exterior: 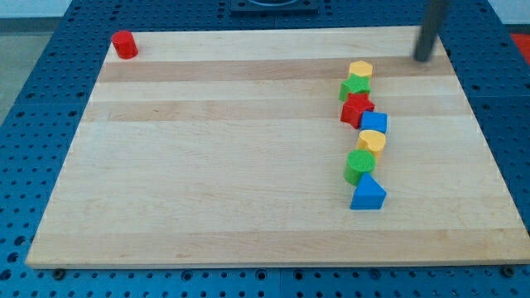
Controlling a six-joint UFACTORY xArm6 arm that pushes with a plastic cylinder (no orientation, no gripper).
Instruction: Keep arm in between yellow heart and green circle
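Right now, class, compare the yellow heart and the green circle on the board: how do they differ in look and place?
The yellow heart is yellow and lobed; the green circle is green and round. The heart lies nearer the view's top, against the blue cube; the circle sits just below it, by the blue triangle. Both touch in the same column of blocks, far from my tip.

A lab bench: a wooden board (248,165) lies on a blue perforated mounting table (50,83).
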